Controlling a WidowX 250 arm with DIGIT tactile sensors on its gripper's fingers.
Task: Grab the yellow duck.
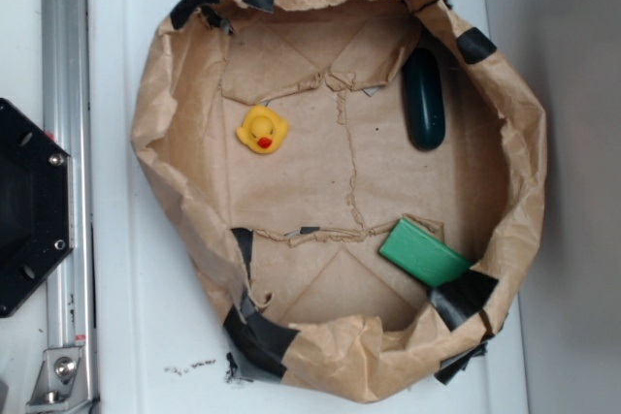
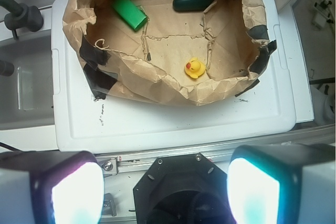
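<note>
One yellow duck (image 1: 262, 130) on paper bowl (image 1: 184, 191) floor; gripper (image 2: 160, 192) spread wide, empty, well apart.

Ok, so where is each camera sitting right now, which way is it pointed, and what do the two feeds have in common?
Exterior: looks straight down from overhead at the brown paper basin on the white lid; of the robot, only the black base shows at the left edge.
Wrist: sits back above the base, angled forward and down over the basin; the two gripper fingers fill the bottom corners, spread wide, gripper empty.
Shared: yellow duck, green block, dark green oblong object, all inside the basin.
</note>
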